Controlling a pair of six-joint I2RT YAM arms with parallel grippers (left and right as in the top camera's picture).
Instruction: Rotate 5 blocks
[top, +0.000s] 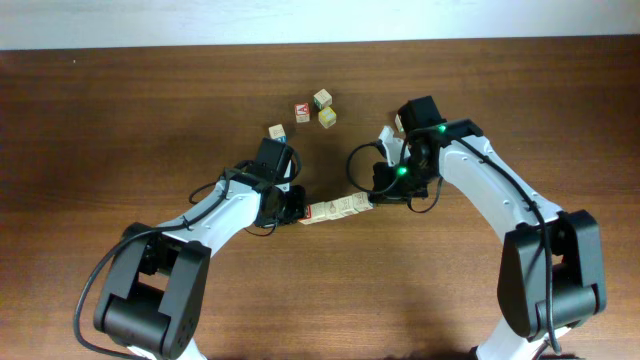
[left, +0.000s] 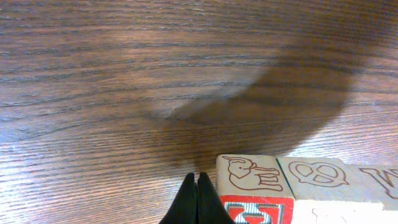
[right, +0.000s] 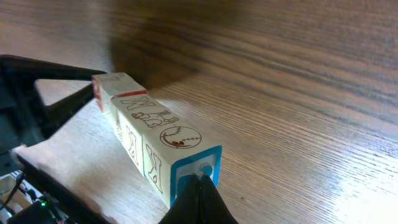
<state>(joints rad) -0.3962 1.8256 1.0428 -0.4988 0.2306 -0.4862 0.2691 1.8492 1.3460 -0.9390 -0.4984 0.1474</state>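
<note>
Our clenched right gripper (right: 199, 194), holding nothing, butts the blue-framed end of the blocks (right: 152, 130). Our left gripper (left: 198, 200), equally clenched and empty, presses the red-framed end. We judge the row squeezed between both tips, ready for turning; next, both wrists must roll together under even pressure, lest it buckle. Beyond, loose cubes (top: 302, 111) scatter on the dark wooden table (top: 120, 120).
</note>
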